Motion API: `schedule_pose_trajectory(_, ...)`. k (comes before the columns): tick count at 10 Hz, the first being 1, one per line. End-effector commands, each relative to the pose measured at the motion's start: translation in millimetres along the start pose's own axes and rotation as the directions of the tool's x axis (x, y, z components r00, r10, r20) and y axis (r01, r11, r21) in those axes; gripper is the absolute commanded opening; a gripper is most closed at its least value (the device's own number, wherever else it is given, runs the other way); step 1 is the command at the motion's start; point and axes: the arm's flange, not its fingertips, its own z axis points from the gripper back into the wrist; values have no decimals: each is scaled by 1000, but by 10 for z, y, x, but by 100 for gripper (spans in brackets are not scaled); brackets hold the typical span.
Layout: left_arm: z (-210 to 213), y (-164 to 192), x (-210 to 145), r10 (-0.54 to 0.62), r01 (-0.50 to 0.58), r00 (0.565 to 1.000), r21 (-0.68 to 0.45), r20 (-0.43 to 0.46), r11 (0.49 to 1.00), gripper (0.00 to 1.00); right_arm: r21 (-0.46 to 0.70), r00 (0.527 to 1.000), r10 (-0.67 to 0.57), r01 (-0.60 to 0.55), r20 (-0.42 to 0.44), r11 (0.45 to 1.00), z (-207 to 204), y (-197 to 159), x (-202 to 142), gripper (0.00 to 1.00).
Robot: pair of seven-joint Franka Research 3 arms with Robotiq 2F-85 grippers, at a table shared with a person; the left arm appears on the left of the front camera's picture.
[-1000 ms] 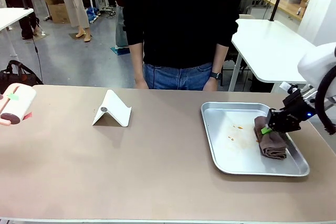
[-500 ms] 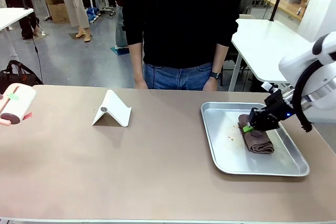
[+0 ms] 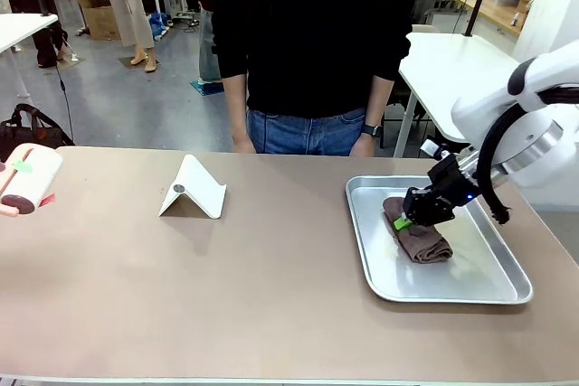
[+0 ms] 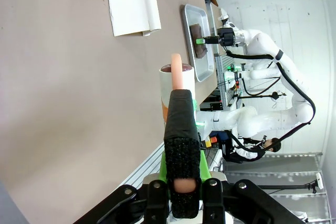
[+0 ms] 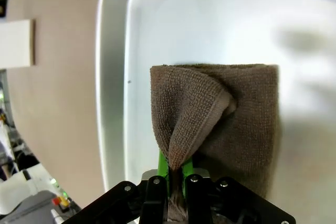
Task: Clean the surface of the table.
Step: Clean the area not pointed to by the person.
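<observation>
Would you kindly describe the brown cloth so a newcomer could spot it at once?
On the wide tan table, find the shiny silver tray on the robot's right side. Inside it lies a folded brown cloth, one fold pinched in the right gripper. It is the only soft, dark thing there; the white folded stand sits farther left.

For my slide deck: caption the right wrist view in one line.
Right end effector pinches a folded brown cloth lying in the silver tray, tan table alongside.

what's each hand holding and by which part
Right hand pinches a raised fold of the brown cloth in the tray. Left hand grips the roller by its black-wrapped handle.
</observation>
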Motion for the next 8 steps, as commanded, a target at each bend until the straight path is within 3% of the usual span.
schedule_pose_trajectory(1, 13, -43, 4, 11, -11, 1000, 1, 0, 1000, 22, 13, 996, 77, -77, -38, 997, -162, 157, -46, 11)
schedule_pose_trajectory(5, 13, -43, 4, 11, -11, 1000, 1, 0, 1000, 22, -15, 985, 150, -152, -89, 988, -317, 327, -164, 11)
schedule_pose_trajectory(8, 13, -43, 4, 11, -11, 1000, 1, 0, 1000, 22, -74, 994, 94, -97, -50, 992, -261, 120, -82, 11)
